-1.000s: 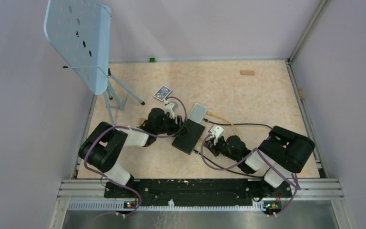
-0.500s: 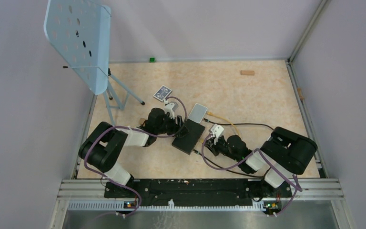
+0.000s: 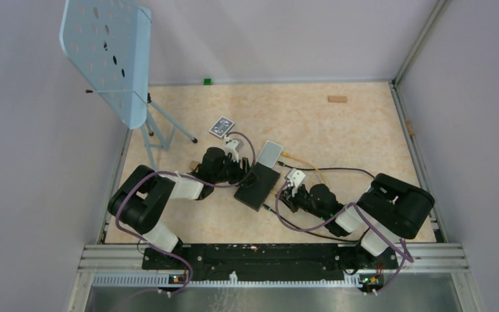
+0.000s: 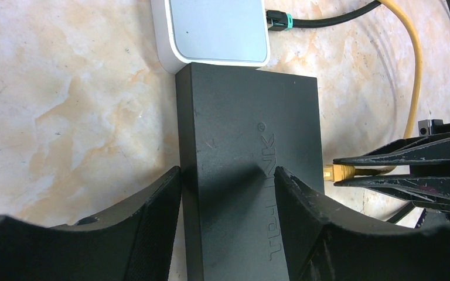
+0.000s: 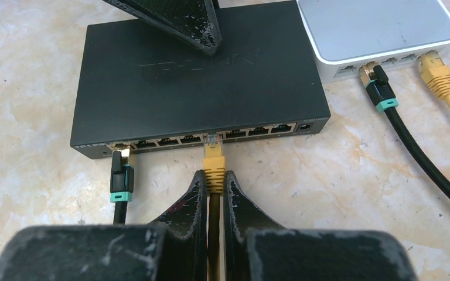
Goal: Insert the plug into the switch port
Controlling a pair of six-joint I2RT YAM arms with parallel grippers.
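The flat black switch box (image 3: 258, 186) lies on the table, its row of ports (image 5: 211, 139) facing my right arm. My right gripper (image 5: 214, 175) is shut on the yellow plug (image 5: 214, 159). The plug's clear tip is at the mouth of a middle port and its yellow body is still outside. In the left wrist view the plug (image 4: 340, 172) touches the box's port edge. My left gripper (image 4: 227, 171) is open over the box (image 4: 240, 134). One finger (image 4: 152, 216) is against its far edge and the other (image 4: 304, 216) is over its top.
A black cable with a teal boot (image 5: 121, 175) sits in the leftmost port. A pale grey router (image 5: 381, 35) abuts the box and has a black plug (image 5: 378, 88) and a yellow plug (image 5: 436, 70) in it. A playing card (image 3: 221, 127) and a blue perforated stand (image 3: 107, 58) are at far left.
My right gripper has hardly moved and still holds the yellow plug. The left arm and the box have not moved.
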